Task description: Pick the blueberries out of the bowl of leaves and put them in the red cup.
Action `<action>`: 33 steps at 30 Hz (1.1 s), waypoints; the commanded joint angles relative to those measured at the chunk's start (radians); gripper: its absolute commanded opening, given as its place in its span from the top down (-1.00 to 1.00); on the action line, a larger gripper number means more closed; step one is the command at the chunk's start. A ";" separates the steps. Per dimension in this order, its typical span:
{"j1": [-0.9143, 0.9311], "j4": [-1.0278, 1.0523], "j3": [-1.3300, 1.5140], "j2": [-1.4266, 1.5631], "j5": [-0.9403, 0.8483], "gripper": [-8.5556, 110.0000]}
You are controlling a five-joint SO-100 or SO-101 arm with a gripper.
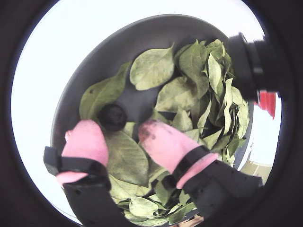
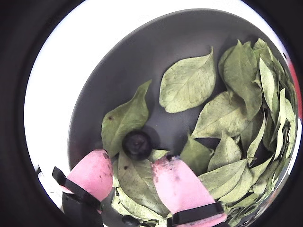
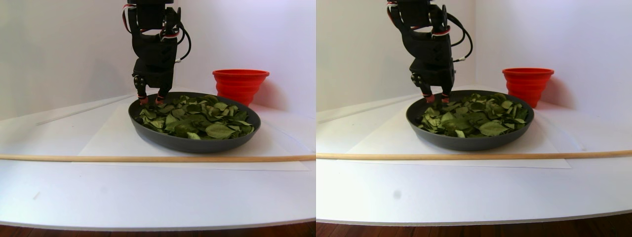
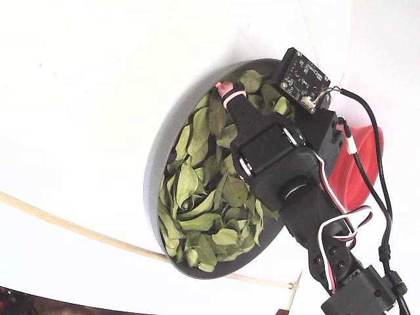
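One dark blueberry (image 1: 112, 117) (image 2: 137, 144) lies on the bare grey floor of the bowl (image 1: 118, 52) (image 2: 156, 52) (image 3: 192, 143) (image 4: 154, 177), at the edge of the green leaves (image 1: 151, 68) (image 2: 187, 85) (image 3: 197, 118) (image 4: 197, 190). My gripper (image 1: 120, 132) (image 2: 135, 165) (image 3: 150, 100) is open and low inside the bowl's far left rim in the stereo pair view. Its pink-tipped fingers (image 1: 85, 142) (image 2: 177, 182) (image 4: 226, 88) hover over leaves either side of the berry, just short of it. The red cup (image 1: 267, 103) (image 3: 240, 85) (image 4: 367, 170) stands beside the bowl, right of the arm.
The bowl sits on a white sheet on a white table. A thin wooden rod (image 3: 148, 158) (image 4: 65, 226) lies across the table in front of the bowl. A black camera housing (image 1: 251, 61) juts into one wrist view beside the leaves.
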 commanded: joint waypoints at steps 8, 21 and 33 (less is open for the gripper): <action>0.002 -0.029 -0.075 0.003 -0.003 0.58; 0.008 -0.046 -0.101 -0.037 -0.003 0.58; 0.014 -0.060 -0.129 -0.075 -0.003 0.58</action>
